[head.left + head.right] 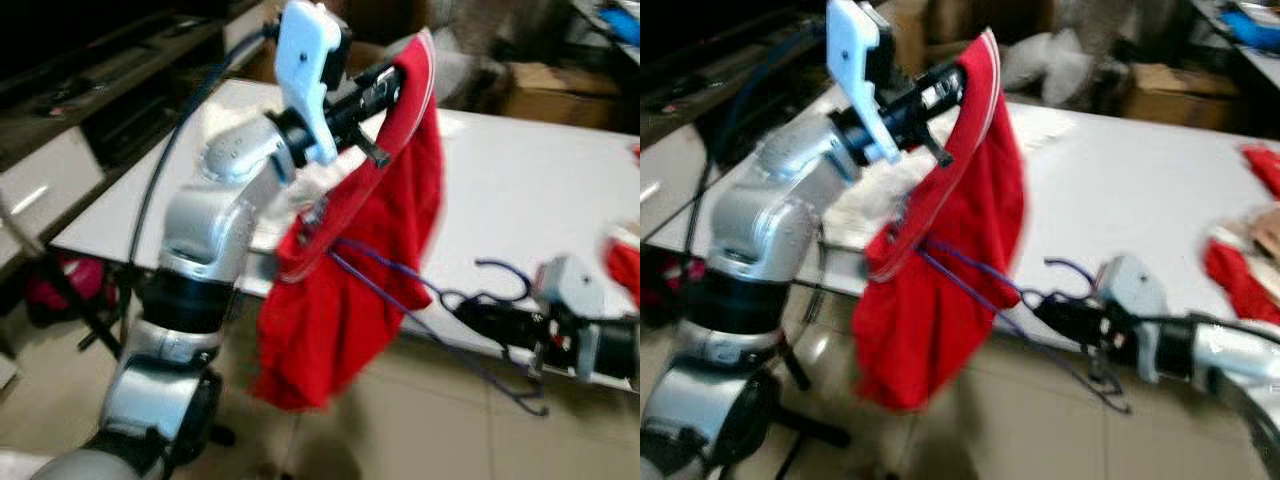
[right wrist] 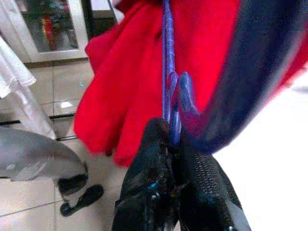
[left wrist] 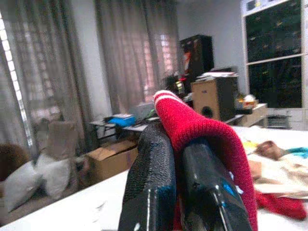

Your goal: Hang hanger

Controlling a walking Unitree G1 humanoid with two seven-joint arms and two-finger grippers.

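This is a lived-in room of a home, cluttered like a living room that doubles as storage. Sheer curtains (image 3: 57, 72) hang over tall windows, with pale cushions (image 3: 38, 175) heaped on seating below them. A cardboard box (image 3: 113, 156) sits on the floor beside a low stand holding a blue item. A wooden speaker (image 3: 214, 98) and a dark cabinet (image 3: 197, 55) stand along the far wall, and a glass-fronted cupboard (image 3: 274, 53) rises near the corner. The floor (image 1: 420, 420) is glossy beige tile. A wide white counter (image 1: 540, 180) carries scattered red clothes (image 1: 1240, 275), and dark low shelving (image 1: 110, 80) runs along one side.
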